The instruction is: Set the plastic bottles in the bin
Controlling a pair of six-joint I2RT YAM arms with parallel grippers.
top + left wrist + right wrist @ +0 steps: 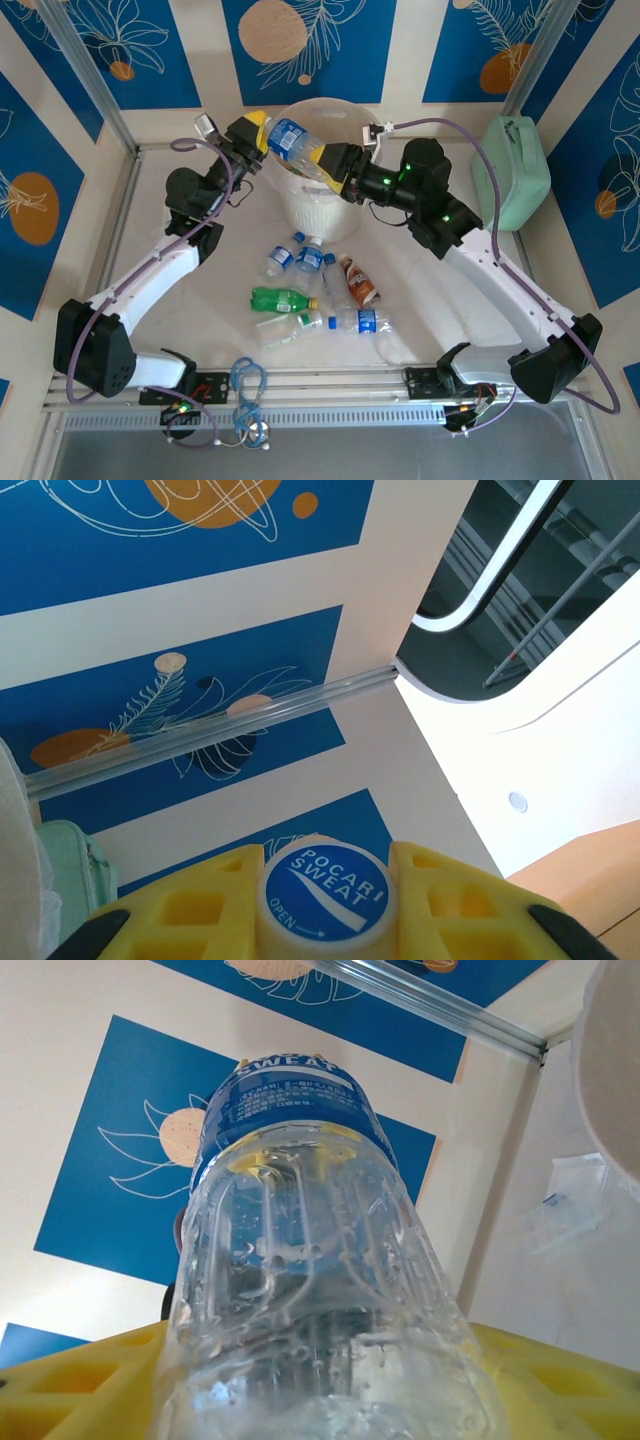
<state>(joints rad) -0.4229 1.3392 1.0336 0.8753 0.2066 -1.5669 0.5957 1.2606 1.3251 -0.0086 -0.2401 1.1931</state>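
One clear bottle with a blue label (290, 140) hangs tilted over the open top of the round whitish bin (312, 218). My left gripper (262, 132) is shut on its cap end; the blue-and-white cap (325, 892) sits pinched between the yellow fingers (190, 915). My right gripper (322, 160) is closing on the bottle's clear lower body (300, 1260), with the label at the far end. Several more bottles lie on the table in front of the bin: clear ones with blue labels (308, 258), a green one (282, 298) and a brown-red labelled one (358, 281).
A mint-green case (512, 172) stands right of the bin, against the right wall; its edge also shows in the left wrist view (65, 872). A bundle of blue cable (248, 385) lies on the front rail. Aluminium frame posts close in the table's back corners.
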